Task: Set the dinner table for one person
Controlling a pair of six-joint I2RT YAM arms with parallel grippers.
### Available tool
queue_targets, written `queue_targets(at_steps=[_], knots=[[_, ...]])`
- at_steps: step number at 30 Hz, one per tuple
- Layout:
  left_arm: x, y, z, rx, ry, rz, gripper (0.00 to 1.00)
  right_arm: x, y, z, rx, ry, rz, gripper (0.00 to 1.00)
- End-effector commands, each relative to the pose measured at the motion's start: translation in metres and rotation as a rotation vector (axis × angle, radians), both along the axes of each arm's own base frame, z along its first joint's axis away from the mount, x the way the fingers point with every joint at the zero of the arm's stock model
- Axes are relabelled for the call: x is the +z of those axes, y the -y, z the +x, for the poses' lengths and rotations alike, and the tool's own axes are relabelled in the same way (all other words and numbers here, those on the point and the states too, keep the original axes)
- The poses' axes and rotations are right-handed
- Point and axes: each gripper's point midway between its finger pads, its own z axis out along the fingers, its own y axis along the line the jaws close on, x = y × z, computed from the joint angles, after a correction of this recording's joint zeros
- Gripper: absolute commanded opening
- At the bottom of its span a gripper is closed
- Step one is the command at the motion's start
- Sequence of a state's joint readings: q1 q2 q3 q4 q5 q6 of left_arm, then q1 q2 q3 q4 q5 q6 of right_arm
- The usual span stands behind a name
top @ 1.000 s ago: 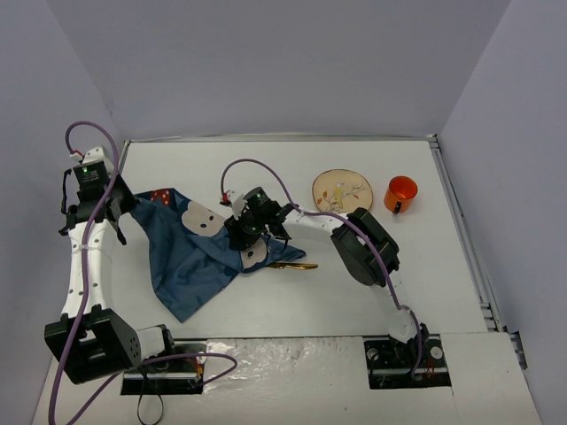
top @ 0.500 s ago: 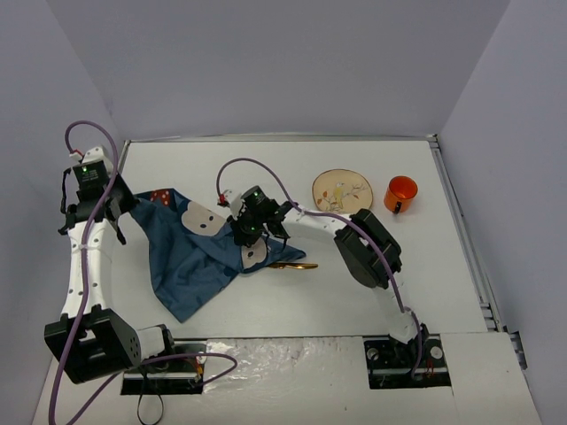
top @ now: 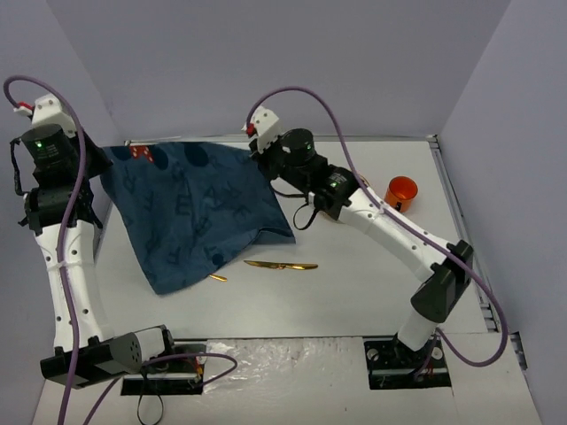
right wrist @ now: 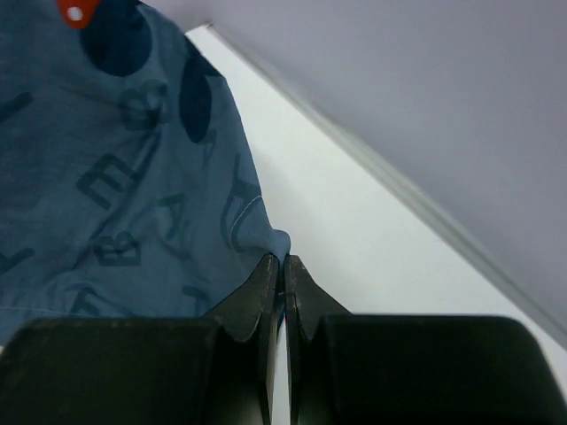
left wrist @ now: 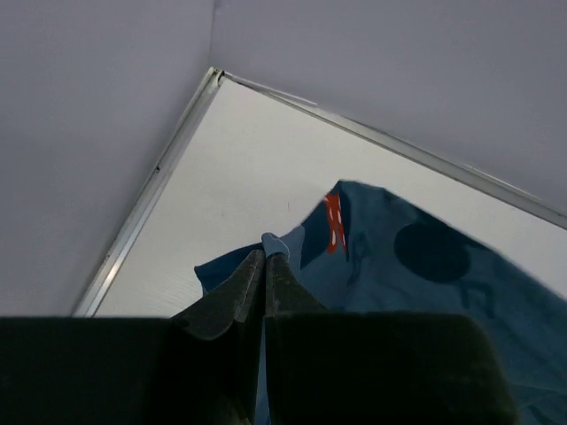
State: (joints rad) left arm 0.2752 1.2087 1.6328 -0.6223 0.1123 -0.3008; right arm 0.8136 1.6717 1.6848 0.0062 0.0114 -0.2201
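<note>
White arm links [top: 73, 274], black joints [top: 440, 288], purple cables [top: 328, 106], green status lights [top: 38, 140], dark gripper fingers [right wrist: 255, 299].

Enclosure, three-sided.

- Back wall [top: 283, 62]: plain, pale lavender-grey, unmarked.
- Left wall [top: 22, 40] and right wall [top: 532, 177]: same finish, seen slanting in towards the back corners.
- Tabletop [top: 354, 292]: large, flat, white, rectangular, closed in by the three walls.
- Metal rim [top: 462, 226]: thin, silver, fitted along the far and right edges. A left-hand stretch is shown in the left wrist view.
- Near edge: a glossy, crinkled strip [top: 292, 354] is laid across it.
- Lighting: even and diffuse. Only soft shadows are cast.
</note>
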Motion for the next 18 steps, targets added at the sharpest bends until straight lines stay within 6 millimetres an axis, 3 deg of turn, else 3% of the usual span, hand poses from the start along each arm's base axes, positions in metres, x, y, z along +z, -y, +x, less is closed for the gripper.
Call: queue_targets(at_steps=[1,5,7,18], knots=[[0.084,-0.006,-0.011,0.029,0.2,0.094,0.0,0.082,0.067,0.02,-0.232,0.194,0.037,0.0],[0.112,-0.015,-0.01,0.067,0.281,0.158,0.0,0.112,0.104,0.025,-0.321,0.247,0.063,0.0],[0.113,-0.022,-0.004,0.087,0.286,0.195,0.0,0.118,0.114,0.027,-0.34,0.257,0.071,0.0],[0.116,-0.047,0.016,0.167,0.284,0.283,0.0,0.117,0.142,0.035,-0.376,0.267,0.088,0.0]])
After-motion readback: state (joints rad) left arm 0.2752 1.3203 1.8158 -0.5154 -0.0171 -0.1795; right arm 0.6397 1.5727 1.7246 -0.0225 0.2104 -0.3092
